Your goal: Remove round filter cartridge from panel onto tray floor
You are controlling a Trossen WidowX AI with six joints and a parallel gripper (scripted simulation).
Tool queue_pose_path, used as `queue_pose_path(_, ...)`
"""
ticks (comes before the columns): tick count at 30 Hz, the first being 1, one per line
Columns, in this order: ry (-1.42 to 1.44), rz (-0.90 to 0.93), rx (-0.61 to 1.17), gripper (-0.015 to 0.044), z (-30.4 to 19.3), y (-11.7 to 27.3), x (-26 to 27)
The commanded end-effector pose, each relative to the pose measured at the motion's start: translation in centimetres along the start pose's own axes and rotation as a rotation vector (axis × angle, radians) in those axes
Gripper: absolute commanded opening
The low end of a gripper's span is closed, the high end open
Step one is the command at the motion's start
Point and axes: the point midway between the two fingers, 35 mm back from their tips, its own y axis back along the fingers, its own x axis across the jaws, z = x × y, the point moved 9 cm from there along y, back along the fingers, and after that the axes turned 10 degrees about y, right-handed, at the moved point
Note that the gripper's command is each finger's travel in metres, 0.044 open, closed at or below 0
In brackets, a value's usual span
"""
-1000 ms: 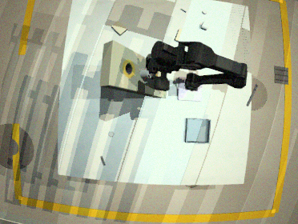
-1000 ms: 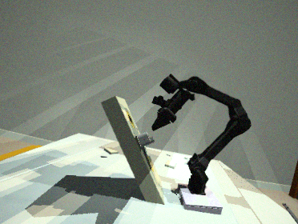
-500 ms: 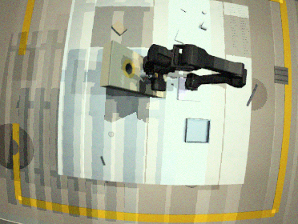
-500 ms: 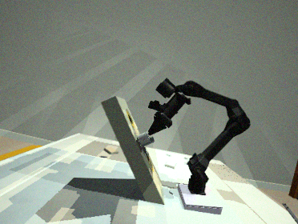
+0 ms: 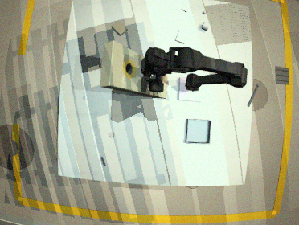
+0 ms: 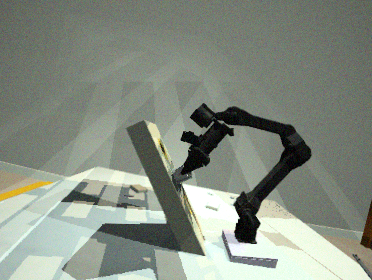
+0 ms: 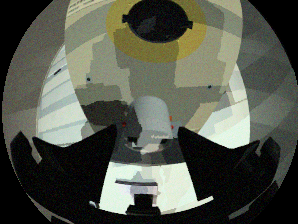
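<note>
The service panel (image 5: 112,60) (image 6: 162,195) (image 7: 150,75) leans back on the table. Its round opening (image 5: 129,68) (image 7: 158,21) with a yellow ring is dark and holds no cartridge. The grey filter cartridge (image 6: 182,175) (image 7: 151,117) is out of the opening, low on the panel's front face; what bears it is unclear. My gripper (image 6: 184,171) (image 7: 148,129) is open, its fingers on either side of the cartridge's near end with gaps visible in the wrist view. The arm hides the cartridge in the top view. The square tray (image 5: 198,131) is empty.
The arm's base plate (image 5: 182,95) (image 6: 250,256) stands in front of the panel, with the tray off to its side. A tan block (image 5: 119,29) (image 6: 138,188) lies near the panel. A small dark rod (image 5: 103,161) lies farther off on the table.
</note>
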Motion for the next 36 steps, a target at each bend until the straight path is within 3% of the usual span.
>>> queue_pose_path(1, -0.005, -0.001, 0.007, 0.0305, -0.2, -0.5, 0.0)
queue_pose_path(20, 0.0, 0.0, 0.0, 0.0185, 0.0, -0.1, 0.0)
queue_pose_path(27, 0.0, -0.001, 0.0, 0.0001, 0.8, 0.3, -0.1)
queue_pose_path(36, 0.0, -0.002, 0.0, 0.0, 2.2, 1.0, -0.4)
